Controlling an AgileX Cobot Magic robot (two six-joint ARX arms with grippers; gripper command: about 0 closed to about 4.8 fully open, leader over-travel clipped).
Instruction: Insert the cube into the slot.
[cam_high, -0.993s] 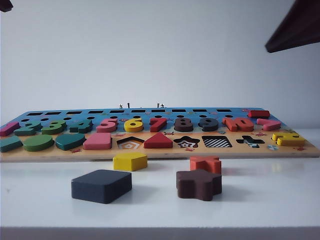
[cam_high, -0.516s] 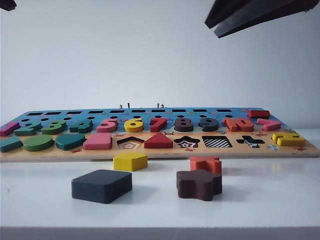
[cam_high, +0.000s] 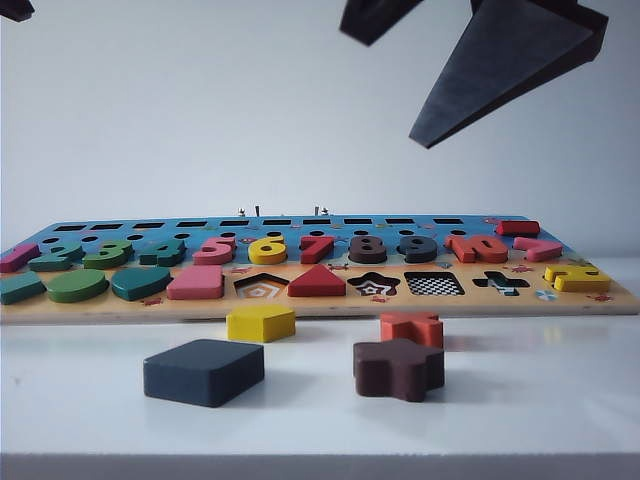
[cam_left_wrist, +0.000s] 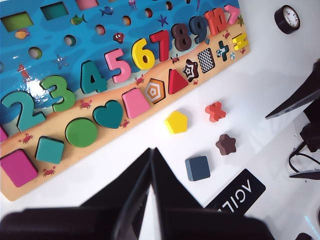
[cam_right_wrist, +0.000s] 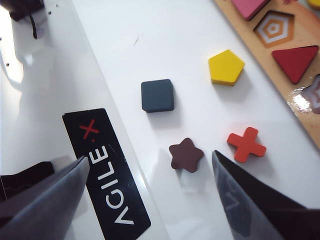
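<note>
Your right gripper (cam_right_wrist: 150, 192) swung in high over the tabletop, jaws spread; the left gripper (cam_left_wrist: 150, 172) hung pressed together. The cube (cam_high: 203, 371) lay untouched, the slot (cam_high: 433, 284) empty.

The cube (cam_high: 203, 371) lies alone on the white tabletop (cam_high: 540, 400), bare surface all around; nearest are the yellow pentagon (cam_high: 260, 322) at 1 o'clock and the brown star (cam_high: 398, 368) at 3 o'clock. The slot (cam_high: 433, 284) is uncovered, approached past the star and red cross (cam_high: 411, 327). Right claw (cam_high: 430, 75) spread above; left claw (cam_left_wrist: 151, 165) pinched together.
</note>
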